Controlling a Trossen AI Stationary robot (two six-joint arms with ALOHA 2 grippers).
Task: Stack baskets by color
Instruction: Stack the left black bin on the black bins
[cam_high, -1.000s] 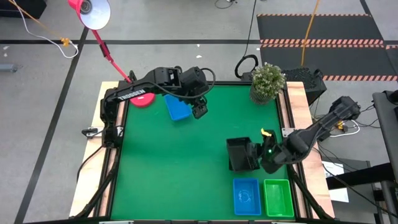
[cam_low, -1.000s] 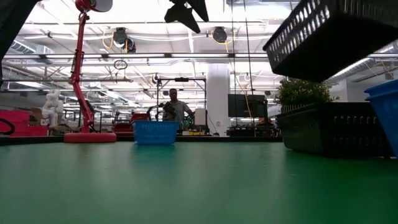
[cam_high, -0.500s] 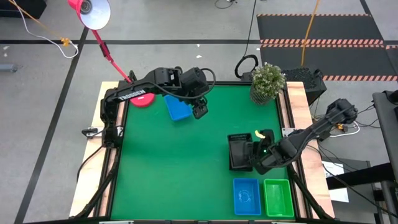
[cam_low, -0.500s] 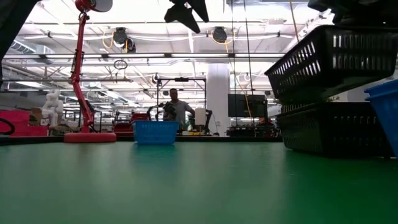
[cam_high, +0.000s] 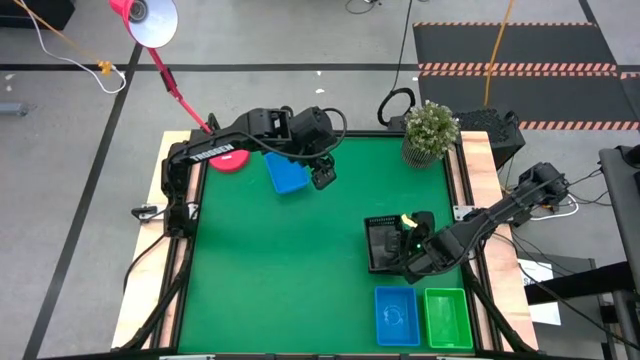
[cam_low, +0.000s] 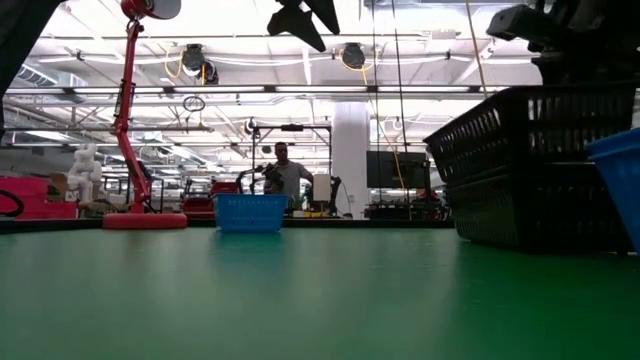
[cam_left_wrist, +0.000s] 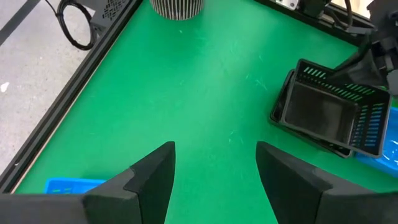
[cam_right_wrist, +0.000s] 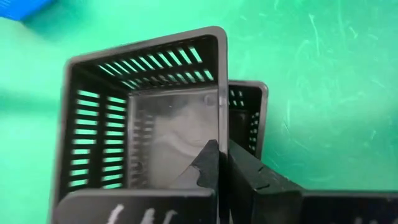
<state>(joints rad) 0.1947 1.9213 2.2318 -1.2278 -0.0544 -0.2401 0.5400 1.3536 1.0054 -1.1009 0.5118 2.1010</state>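
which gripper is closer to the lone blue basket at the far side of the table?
Left. The left gripper hangs open just beside the blue basket; the right gripper is across the table, shut on a black basket.

Big robotics lab: ceiling lights (cam_low: 195, 58), equipment racks (cam_low: 290, 165), taped floor (cam_high: 515, 68).

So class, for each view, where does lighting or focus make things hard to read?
Low view: bright ceiling lights behind turn the black basket into a dark silhouette. Right wrist view: the basket's floor shows a pale sheen, and the right hand is close and soft. Left wrist view: the left hand looms blurred. High view: evenly lit.
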